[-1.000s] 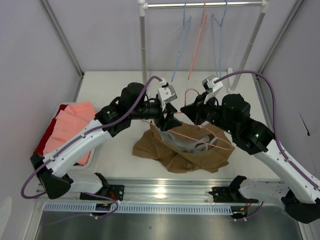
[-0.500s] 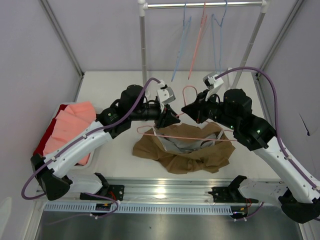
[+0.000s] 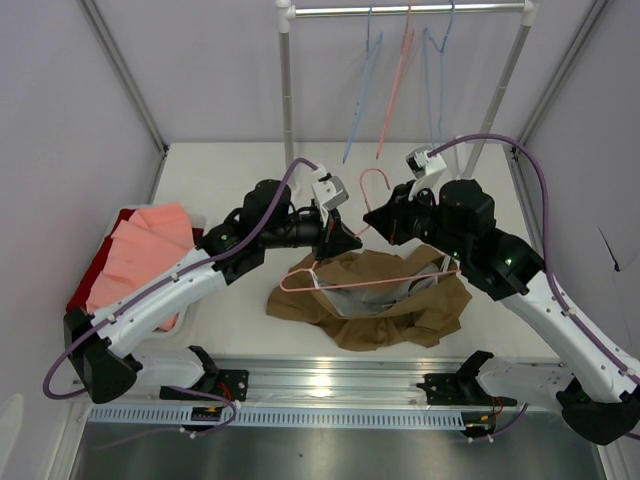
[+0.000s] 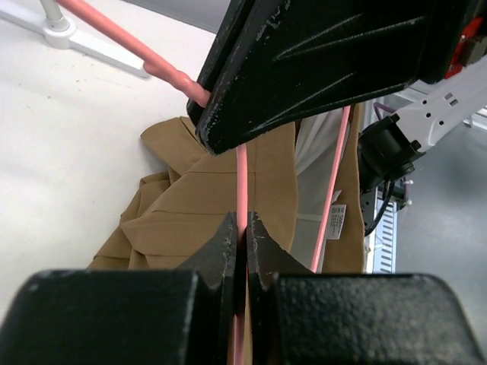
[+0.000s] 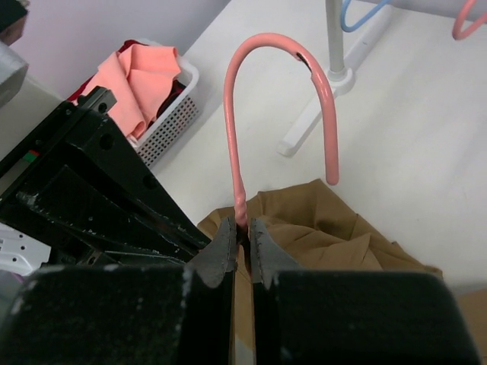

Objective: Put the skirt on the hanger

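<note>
Holding the hanger over the skirt, left gripper and right gripper pinching it; next, likely letting go with the right gripper.

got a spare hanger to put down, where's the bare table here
Bare table lies at the back left, between the basket and the rack post; also a strip front left, between the left arm and the skirt. The middle is crowded: the left gripper and right gripper pinch the hanger over the skirt.
</note>
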You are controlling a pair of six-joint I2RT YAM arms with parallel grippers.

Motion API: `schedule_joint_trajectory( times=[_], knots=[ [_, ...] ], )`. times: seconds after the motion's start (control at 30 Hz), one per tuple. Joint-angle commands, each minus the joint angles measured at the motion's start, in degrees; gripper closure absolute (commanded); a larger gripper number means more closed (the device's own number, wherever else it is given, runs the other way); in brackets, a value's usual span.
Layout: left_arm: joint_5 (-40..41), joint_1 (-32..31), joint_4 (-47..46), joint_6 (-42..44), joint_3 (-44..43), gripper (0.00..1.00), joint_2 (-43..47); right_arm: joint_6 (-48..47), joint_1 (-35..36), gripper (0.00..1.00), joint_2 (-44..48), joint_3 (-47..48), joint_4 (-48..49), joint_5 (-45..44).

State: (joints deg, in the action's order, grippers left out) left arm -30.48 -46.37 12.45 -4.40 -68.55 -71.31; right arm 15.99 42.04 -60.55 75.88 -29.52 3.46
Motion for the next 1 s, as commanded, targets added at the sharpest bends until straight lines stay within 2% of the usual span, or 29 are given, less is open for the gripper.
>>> schedule_joint_trajectory(
  times=[0.0,0.17,0.2,0.37,0.57,0.77,0.93,0.97],
  knots=[
    [-0.64,-3.37,-1.29,-4.03,-0.96,1.0,0.38,0.62,-0.21,1.0,0.09,-0.38,7.63,-11.0],
    [6.46,-6.1,-0.14,-5.61,-2.46,1.0,-1.02,0.01,2.51,1.0,-1.23,-0.56,6.76,-18.57],
    [7.27,-6.8,-0.23,-5.96,-2.64,1.0,-1.11,0.01,2.87,0.94,-1.67,-0.55,6.23,-20.06],
    [11.75,-8.56,0.38,-7.37,-3.51,1.0,-1.55,0.71,5.06,0.8,-3.6,-0.2,4.56,-27.09],
    [16.24,-9.44,0.65,-8.95,-3.87,1.0,-2.17,1.33,5.59,0.55,-4.57,0.76,3.41,-29.83],
    [24.14,-9.62,1.44,-12.81,-4.22,1.0,-2.78,3.34,5.95,0.39,-5.8,4.27,-1.58,-32.99],
    [30.21,-10.05,1.96,-18.09,-5.27,1.0,-4.19,6.24,7.0,0.3,-6.77,5.51,-5.28,-35.45],
    [34.31,-10.49,2.23,-18.62,-5.53,1.0,-4.54,6.94,7.26,0.3,-7.12,5.68,-6.24,-36.07]
  ],
)
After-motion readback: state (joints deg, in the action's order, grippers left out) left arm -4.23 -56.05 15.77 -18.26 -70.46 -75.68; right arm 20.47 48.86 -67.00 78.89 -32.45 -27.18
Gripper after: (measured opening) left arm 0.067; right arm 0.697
